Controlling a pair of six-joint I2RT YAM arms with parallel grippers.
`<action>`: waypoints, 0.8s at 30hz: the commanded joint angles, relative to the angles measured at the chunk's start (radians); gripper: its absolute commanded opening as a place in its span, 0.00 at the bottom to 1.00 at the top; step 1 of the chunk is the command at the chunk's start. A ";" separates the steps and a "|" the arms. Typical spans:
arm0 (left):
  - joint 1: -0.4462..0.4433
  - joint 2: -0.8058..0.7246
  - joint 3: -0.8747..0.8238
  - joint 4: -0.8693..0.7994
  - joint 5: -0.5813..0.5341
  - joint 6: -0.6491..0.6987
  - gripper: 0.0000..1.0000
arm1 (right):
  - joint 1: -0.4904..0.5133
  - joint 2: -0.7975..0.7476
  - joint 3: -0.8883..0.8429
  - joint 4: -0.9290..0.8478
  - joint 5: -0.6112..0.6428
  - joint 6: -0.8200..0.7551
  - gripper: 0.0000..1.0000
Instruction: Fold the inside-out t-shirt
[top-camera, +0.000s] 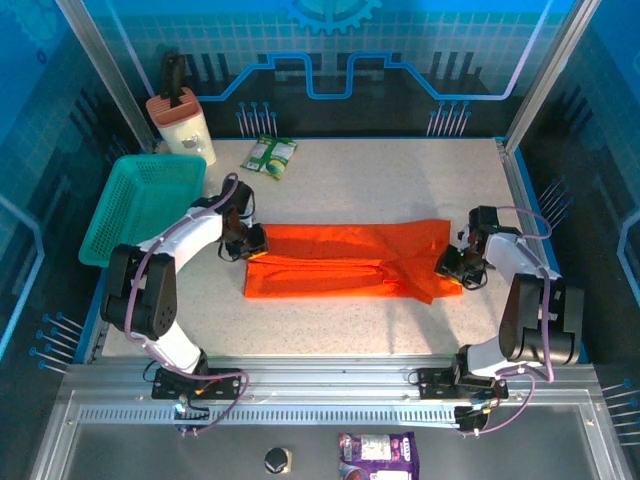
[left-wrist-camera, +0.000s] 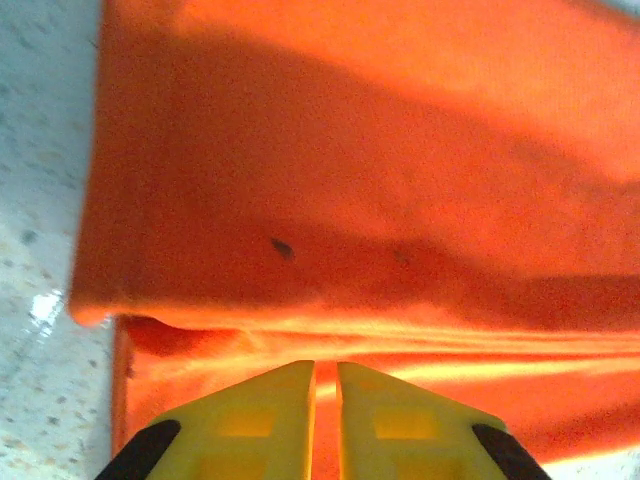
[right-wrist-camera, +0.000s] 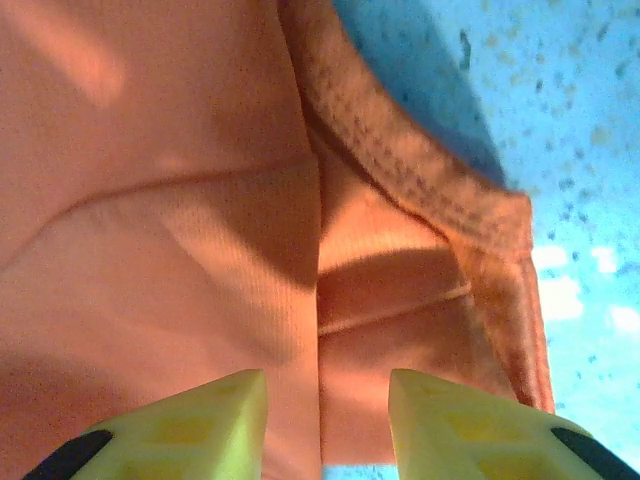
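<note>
The inside-out t-shirt (top-camera: 340, 262) lies as a long orange-red band across the middle of the table, folded lengthwise. My left gripper (top-camera: 247, 243) sits at its left end. In the left wrist view the yellow fingers (left-wrist-camera: 260, 410) of the left gripper (left-wrist-camera: 325, 368) stand almost together, with a thin strip of the t-shirt (left-wrist-camera: 350, 180) visible between them. My right gripper (top-camera: 455, 265) is at the shirt's right end. In the right wrist view the right gripper (right-wrist-camera: 328, 380) is open just above the t-shirt (right-wrist-camera: 180, 220). A fold edge runs between its fingers and the ribbed collar (right-wrist-camera: 400, 150) lies just ahead.
A teal mesh basket (top-camera: 140, 205) stands at the left edge of the table. Behind it is a beige holder with a dark handle (top-camera: 180, 125). A green packet (top-camera: 270, 155) lies at the back. Bare speckled table (top-camera: 350, 330) lies in front of the shirt.
</note>
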 joint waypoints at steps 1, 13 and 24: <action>-0.040 -0.024 -0.041 -0.036 0.037 -0.031 0.11 | -0.012 0.039 0.039 0.072 -0.065 -0.027 0.38; -0.066 0.013 -0.150 0.025 0.033 -0.055 0.06 | -0.025 0.127 0.097 0.104 -0.074 -0.030 0.32; -0.066 0.044 -0.157 0.018 0.003 -0.050 0.04 | -0.032 0.077 0.151 0.044 -0.027 -0.045 0.00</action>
